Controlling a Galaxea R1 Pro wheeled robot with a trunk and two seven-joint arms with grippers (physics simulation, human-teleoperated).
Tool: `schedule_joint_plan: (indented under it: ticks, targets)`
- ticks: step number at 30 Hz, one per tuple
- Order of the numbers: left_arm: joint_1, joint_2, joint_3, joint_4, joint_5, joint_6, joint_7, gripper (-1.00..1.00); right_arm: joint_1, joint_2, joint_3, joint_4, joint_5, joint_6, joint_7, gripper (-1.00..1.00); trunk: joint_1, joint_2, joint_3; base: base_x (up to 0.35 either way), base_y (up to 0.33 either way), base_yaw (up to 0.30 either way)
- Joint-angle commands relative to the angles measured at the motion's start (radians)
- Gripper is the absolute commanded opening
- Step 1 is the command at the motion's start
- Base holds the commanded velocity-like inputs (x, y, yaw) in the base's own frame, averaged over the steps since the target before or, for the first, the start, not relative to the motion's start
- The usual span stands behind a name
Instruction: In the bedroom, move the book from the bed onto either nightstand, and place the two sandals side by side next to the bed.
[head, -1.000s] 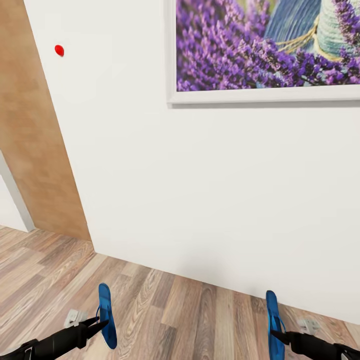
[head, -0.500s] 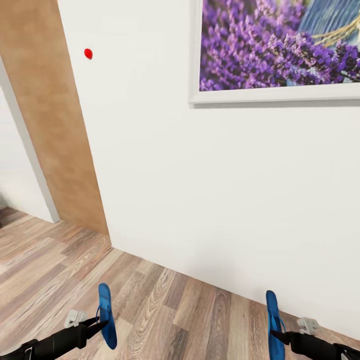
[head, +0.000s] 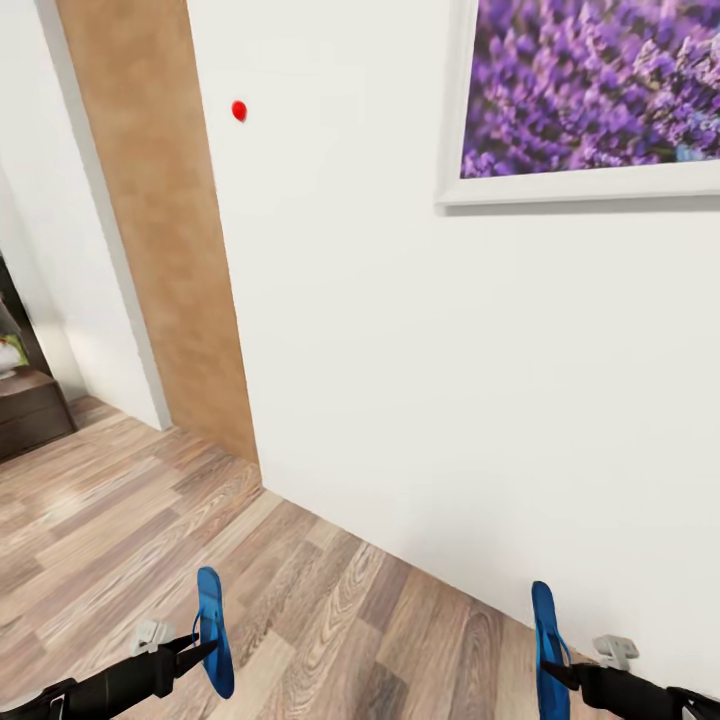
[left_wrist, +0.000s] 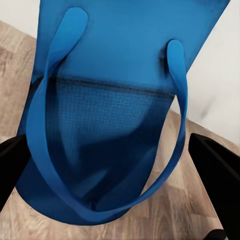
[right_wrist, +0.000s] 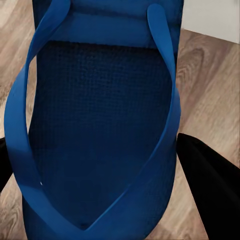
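Nearest to me, low in the head view, my left gripper (head: 197, 650) has its jaws pinched on a blue sandal (head: 212, 632), held on edge above the wood-plank floor (head: 110, 530). My right gripper (head: 557, 672) is clamped the same way on the other sandal (head: 547, 648), also on edge, well apart from the first. In the left wrist view the sandal (left_wrist: 117, 115) sits between the black fingers (left_wrist: 216, 165), thong strap facing the camera, floor and white wall behind. In the right wrist view, same story: sandal (right_wrist: 100, 120) between dark fingers (right_wrist: 210, 185), strap loop up close.

A small grey piece sits beside each wrist in the head view; can't tell what they are.

Further out, the floor runs to a white wall (head: 420, 380) straight ahead. A brown wooden door (head: 165, 230) stands left of it, and a small red dot (head: 239, 109) is on the wall near the door's edge. Up high at right hangs the purple lavender picture (head: 590, 90) in a white frame. Far left, at the frame's edge, I see a bit of dark wooden furniture (head: 30, 405) with something on top, too cut off to identify.
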Motion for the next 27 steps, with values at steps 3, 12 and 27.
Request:
schedule_joint_plan:
  ticks: [3,12,27]
  targets:
    - [-0.002,-0.001,0.005,-0.001,-0.007,0.01,-0.007,-1.0,0.0,0.0,-0.004,-0.001,-0.005,0.008,0.004,-1.0,0.0,0.0,-0.001,0.08,-0.035,0.289]
    - [-0.002,-0.001,0.005,-0.001,-0.007,0.01,-0.007,-1.0,0.0,0.0,-0.004,-0.001,-0.005,0.008,0.004,-1.0,0.0,0.0,-0.001,0.009,-0.004,0.289]
    - [-0.002,-0.022,0.002,0.095,-0.009,-0.015,0.175,-1.0,0.0,0.153,0.004,0.071,0.046,0.009,-0.001,-1.0,0.0,0.0,-0.001,0.0,0.0,0.29]
